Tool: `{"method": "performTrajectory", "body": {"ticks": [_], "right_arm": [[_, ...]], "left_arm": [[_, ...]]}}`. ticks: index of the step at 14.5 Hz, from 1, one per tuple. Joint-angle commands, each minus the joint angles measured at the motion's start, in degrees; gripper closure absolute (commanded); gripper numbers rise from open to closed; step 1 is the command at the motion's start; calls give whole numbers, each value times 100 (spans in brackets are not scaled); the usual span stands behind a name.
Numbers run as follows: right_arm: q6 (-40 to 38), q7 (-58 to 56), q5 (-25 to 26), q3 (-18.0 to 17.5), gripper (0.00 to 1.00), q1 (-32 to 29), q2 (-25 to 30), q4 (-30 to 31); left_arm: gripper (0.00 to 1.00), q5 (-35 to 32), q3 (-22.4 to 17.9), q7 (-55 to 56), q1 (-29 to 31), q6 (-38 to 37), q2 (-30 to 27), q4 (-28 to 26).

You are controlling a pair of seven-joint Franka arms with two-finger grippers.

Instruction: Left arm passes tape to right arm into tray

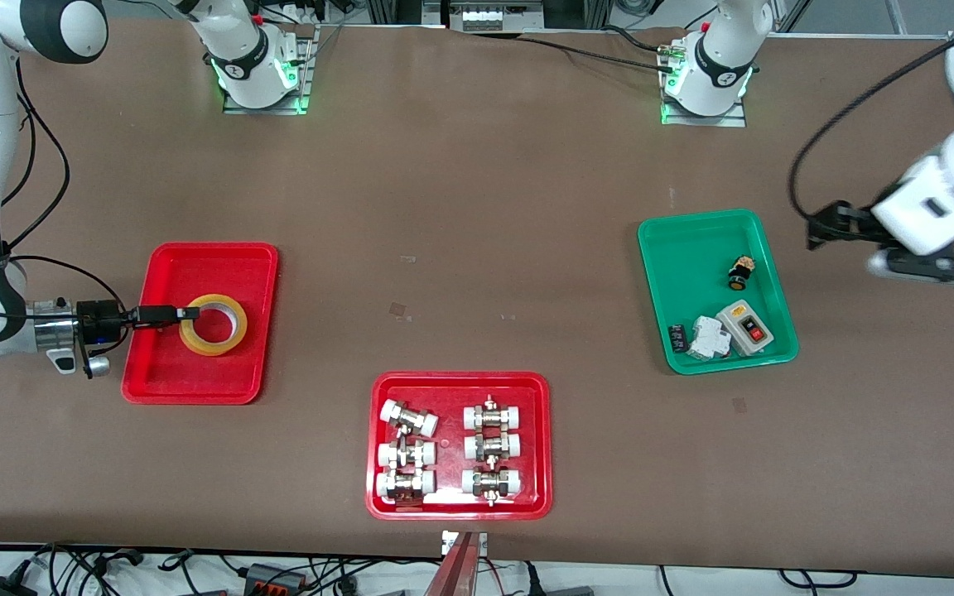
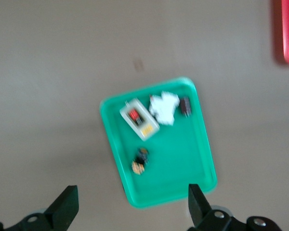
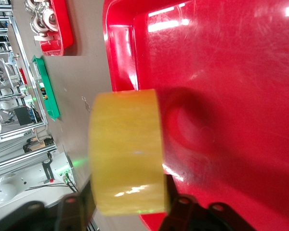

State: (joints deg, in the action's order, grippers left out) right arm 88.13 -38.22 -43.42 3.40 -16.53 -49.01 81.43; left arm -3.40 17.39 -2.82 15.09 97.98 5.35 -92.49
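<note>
Right gripper (image 1: pixel 187 314) lets go of the tape (image 1: pixel 214 324) at its nine o'clock edge over the tray (image 1: pixel 164 385), while the left gripper (image 2: pixel 132 207) moves, spread wide and empty, beside the green tray (image 1: pixel 692 236).

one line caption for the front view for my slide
Right gripper lets go of the tape over the tray.

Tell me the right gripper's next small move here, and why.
Probably keep opening the right gripper and let go. It is opening around the tape, which hangs over the floor of the red tray, so the pass looks done. The left gripper is open and moves over the table past the green tray.
</note>
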Motion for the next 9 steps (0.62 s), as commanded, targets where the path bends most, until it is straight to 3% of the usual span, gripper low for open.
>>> {"method": "performTrajectory", "body": {"ticks": [1, 4, 9], "right_arm": [[-32, -71, 79, -121, 0, -131, -21, -101], [168, -54, 552, -121, 0, -53, 22, -101], [1118, -2, 2150, -129, 0, 588, 276, -92]], "left_arm": [[0, 120, -621, -34, -436, 257, -447, -339], [0, 506, -649, -8, -376, 239, -719, -743], [0, 498, -667, 63, -402, 318, -1089, -1192]]}}
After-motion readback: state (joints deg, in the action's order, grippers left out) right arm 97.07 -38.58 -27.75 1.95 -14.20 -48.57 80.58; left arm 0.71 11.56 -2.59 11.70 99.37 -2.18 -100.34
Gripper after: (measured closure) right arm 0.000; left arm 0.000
